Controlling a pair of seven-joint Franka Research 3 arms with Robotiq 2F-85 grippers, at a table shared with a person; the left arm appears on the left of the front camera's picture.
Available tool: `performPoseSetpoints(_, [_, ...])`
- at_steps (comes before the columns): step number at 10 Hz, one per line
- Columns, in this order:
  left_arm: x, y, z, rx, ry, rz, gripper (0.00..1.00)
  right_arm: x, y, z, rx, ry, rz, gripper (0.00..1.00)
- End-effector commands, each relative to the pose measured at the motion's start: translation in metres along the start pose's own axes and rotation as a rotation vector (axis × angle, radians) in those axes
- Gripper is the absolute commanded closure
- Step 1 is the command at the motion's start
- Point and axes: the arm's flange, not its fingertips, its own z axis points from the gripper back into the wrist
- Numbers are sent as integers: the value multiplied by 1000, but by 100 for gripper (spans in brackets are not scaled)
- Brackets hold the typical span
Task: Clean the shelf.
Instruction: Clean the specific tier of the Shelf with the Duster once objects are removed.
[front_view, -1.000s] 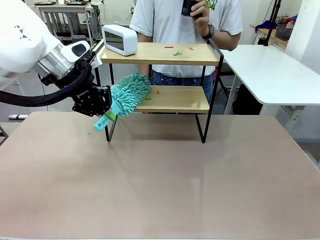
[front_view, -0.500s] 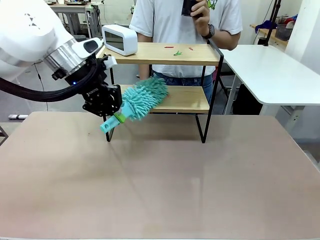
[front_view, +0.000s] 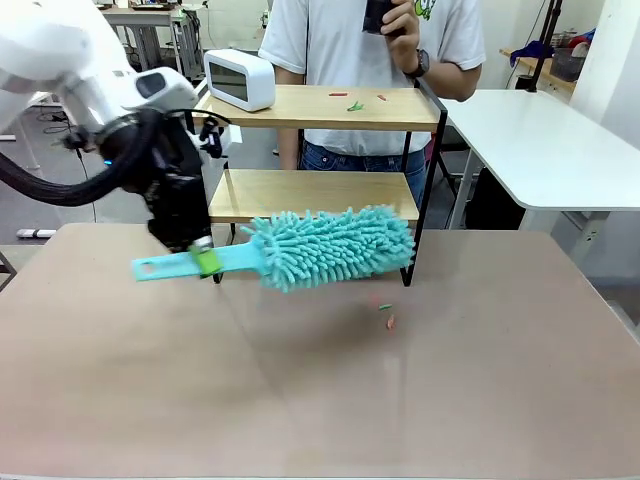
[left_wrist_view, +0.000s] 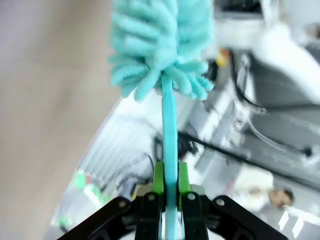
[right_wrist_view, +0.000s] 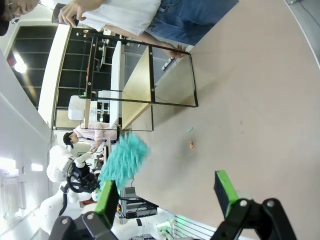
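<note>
One shelf (front_view: 310, 195), two boards, stands mid-width at the far edge of the table (front_view: 300, 400). One white clock (front_view: 240, 78) sits on the top board's left end, with three scraps (front_view: 355, 105) farther right on the same board. One teal duster (front_view: 330, 248) is held level, its handle pinched between the pressed-together fingers of the left gripper (front_view: 203, 258), just in front of the shelf's left front leg. The duster's head reaches across the shelf's front to the right leg. Two scraps (front_view: 390, 322) lie on the table below the head's right end. Right gripper (right_wrist_view: 167, 192): fingers spread apart. One person (front_view: 370, 40) stands behind the shelf. A second ago the head lay on the lower board's left end, where two scraps then sat.
</note>
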Motion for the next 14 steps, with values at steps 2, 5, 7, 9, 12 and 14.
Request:
performPoseSetpoints(2, [-36, 2, 24, -56, 64, -105, 88, 2, 0, -2, 18, -12, 26, 0])
performPoseSetpoints(5, [-70, 6, 42, -81, 10, -142, 88, 2, 0, -2, 18, -12, 26, 0])
performPoseSetpoints(7, [-148, 8, 76, 0, -239, -117, 88, 2, 0, -2, 18, -12, 26, 0])
performPoseSetpoints(9, [-240, 12, 90, 9, -409, -22, 88, 2, 0, -2, 18, -12, 26, 0])
performPoseSetpoints(12, [-322, 40, 91, -21, -710, 150, 88, 2, 0, -2, 18, -12, 26, 0])
performPoseSetpoints(14, [-319, 78, 102, -51, -914, 388, 88, 2, 0, -2, 18, -12, 26, 0])
